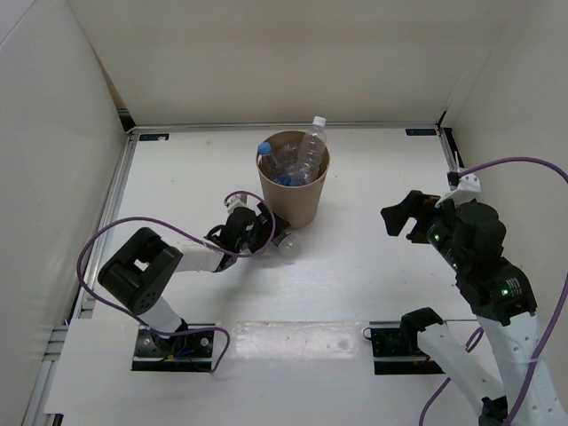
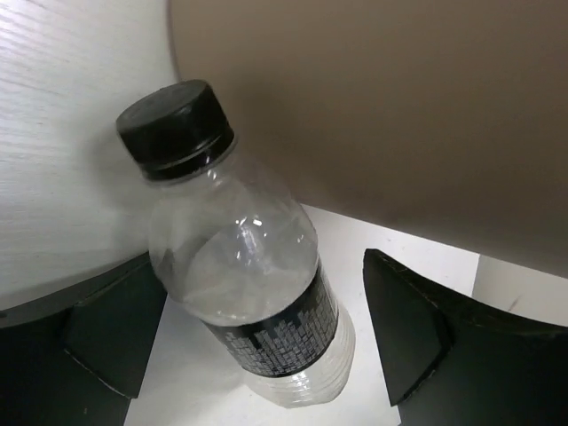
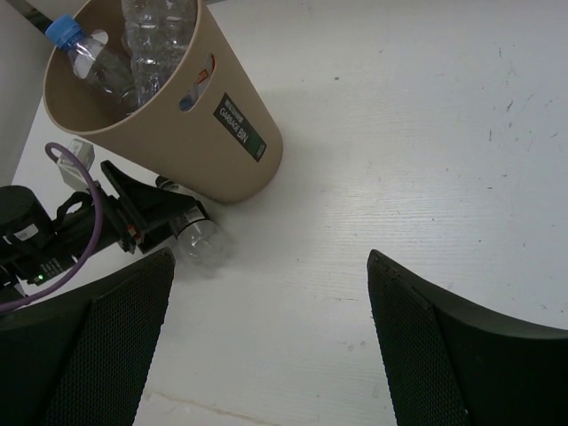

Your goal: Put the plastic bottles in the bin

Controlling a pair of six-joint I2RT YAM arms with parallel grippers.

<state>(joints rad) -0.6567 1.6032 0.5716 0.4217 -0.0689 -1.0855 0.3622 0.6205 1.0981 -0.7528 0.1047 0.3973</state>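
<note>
Clear, seemingly empty bottle (image 2: 244, 275) wears black cap (image 2: 176, 129).

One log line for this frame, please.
left gripper open, straddling black-capped bottle on table beside bin | right gripper open, empty | bin holds other bottles

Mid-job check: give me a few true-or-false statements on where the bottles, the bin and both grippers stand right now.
1. The black-capped bottle is inside the bin. False: it lies on the table beside the bin, between the fingers of the open left gripper.
2. The right gripper holds nothing. True.
3. A blue-capped bottle is in the bin. True.
4. The bin lies on its side. False: it stands upright.
</note>
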